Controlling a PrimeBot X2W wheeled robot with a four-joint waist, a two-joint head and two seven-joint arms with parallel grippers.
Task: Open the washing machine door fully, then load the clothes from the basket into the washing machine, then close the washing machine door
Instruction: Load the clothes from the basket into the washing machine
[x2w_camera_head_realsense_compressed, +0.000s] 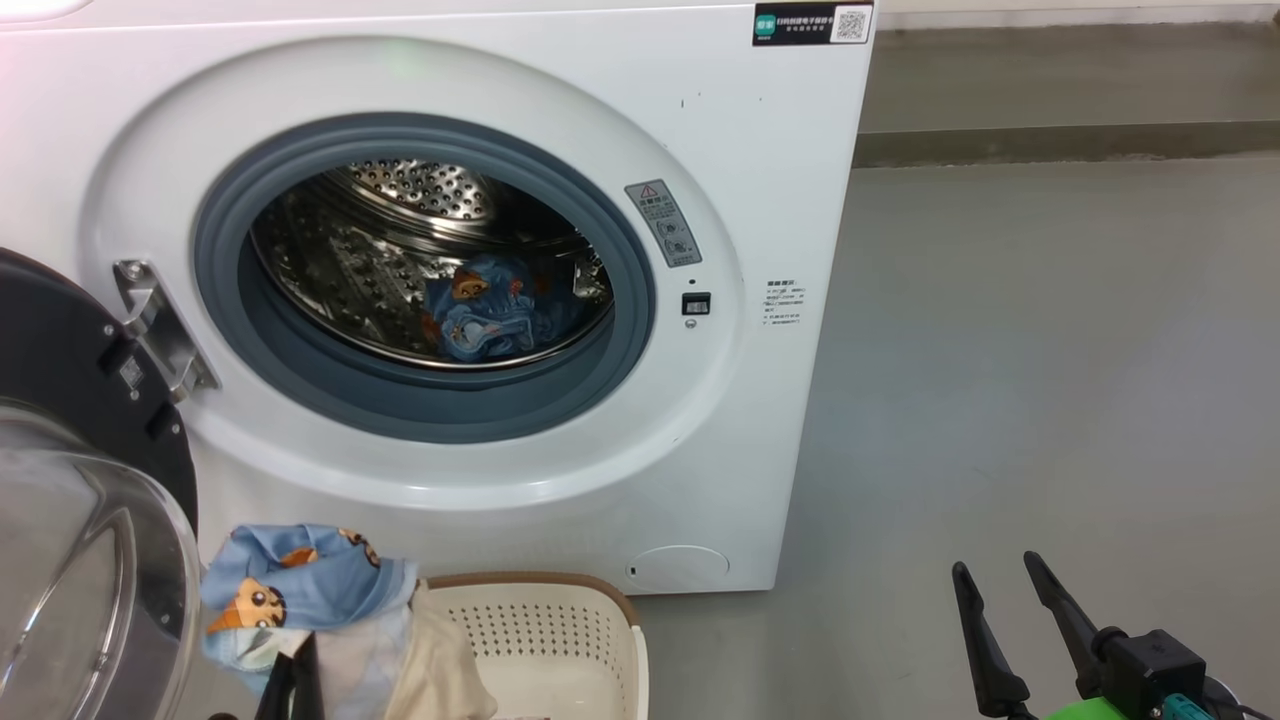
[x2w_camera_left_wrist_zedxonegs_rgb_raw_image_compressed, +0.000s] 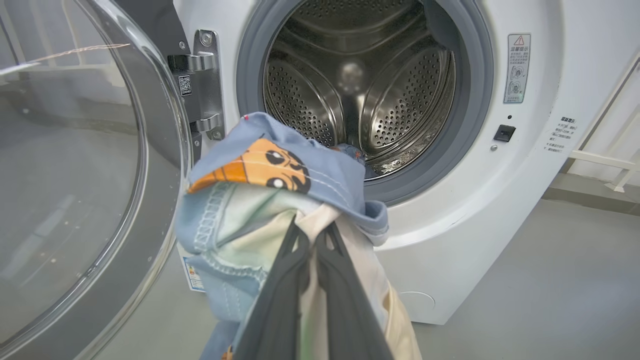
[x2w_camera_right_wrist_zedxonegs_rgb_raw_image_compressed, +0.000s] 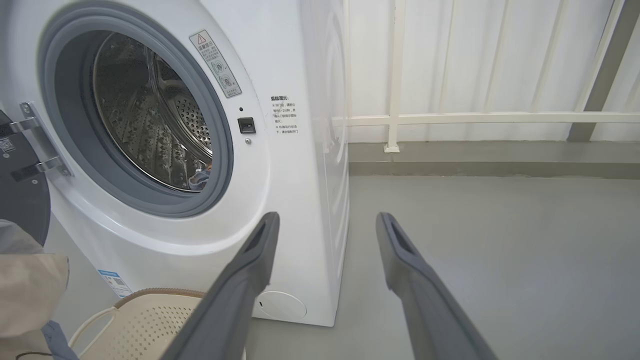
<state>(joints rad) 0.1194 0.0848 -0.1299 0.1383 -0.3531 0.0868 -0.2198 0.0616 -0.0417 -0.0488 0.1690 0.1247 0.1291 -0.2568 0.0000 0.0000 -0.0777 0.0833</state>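
The left end effector (x2w_camera_left_wrist_zedxonegs_rgb_raw_image_compressed: 312, 235) is pinched tight on the bear-print clothes (x2w_camera_left_wrist_zedxonegs_rgb_raw_image_compressed: 260, 200), held above the basket (x2w_camera_head_realsense_compressed: 560, 620) before the washing machine (x2w_camera_head_realsense_compressed: 780, 200), its door (x2w_camera_head_realsense_compressed: 60, 330) swung open; the right end effector (x2w_camera_head_realsense_compressed: 995, 562) gapes wide, empty

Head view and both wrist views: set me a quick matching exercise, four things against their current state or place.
1 left gripper
2 right gripper
3 washing machine door
4 basket

A open, holding nothing
B on the floor before the washing machine
C shut on the clothes
D swung wide open

Pairs: 1-C, 2-A, 3-D, 4-B
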